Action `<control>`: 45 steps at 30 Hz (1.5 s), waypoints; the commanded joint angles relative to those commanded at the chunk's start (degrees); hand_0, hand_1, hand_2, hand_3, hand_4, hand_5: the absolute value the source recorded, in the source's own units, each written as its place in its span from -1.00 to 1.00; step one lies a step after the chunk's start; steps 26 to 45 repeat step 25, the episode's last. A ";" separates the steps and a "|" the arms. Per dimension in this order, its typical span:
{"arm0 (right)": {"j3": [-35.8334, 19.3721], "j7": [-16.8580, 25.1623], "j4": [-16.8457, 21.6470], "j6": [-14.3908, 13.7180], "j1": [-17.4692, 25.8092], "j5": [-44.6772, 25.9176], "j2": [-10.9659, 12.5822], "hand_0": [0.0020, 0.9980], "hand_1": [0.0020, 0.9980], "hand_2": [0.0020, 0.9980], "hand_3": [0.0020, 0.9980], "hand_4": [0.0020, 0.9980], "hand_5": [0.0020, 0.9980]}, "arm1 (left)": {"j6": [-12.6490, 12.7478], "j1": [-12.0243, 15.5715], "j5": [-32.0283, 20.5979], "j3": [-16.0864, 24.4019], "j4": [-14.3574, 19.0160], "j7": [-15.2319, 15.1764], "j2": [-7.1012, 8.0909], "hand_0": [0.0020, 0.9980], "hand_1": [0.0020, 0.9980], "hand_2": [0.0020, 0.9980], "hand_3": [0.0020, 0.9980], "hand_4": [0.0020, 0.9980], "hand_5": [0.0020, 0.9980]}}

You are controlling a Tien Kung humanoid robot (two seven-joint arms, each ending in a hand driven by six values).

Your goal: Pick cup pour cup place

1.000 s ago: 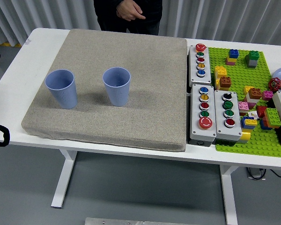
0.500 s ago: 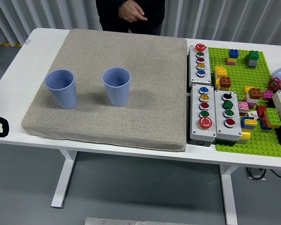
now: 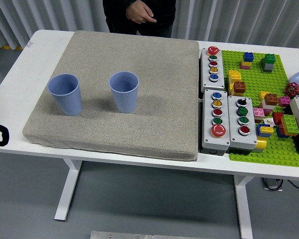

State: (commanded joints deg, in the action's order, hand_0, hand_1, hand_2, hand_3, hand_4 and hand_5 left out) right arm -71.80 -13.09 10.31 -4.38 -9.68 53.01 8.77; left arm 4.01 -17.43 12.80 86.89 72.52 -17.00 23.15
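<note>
Two blue cups (image 3: 65,93) (image 3: 124,91) upright on grey mat (image 3: 139,64), toward tabletop's (image 3: 50,40) left edge; no robot hand visible, state untellable.

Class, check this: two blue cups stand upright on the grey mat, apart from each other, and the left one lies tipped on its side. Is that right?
Not quite. The head view shows the left cup standing upright, mouth up, not tipped on its side. The rest holds: the right cup is also upright, both are blue, both stand on the grey mat, and a clear gap separates them.
</note>
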 joint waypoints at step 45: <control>0.37 0.01 0.00 0.10 0.35 -0.30 -0.12 0.44 0.37 0.36 0.26 -0.71 -0.26 | 0.35 1.40 1.75 4.29 -0.22 -0.44 -1.56 0.96 0.85 0.99 0.96 0.53 0.93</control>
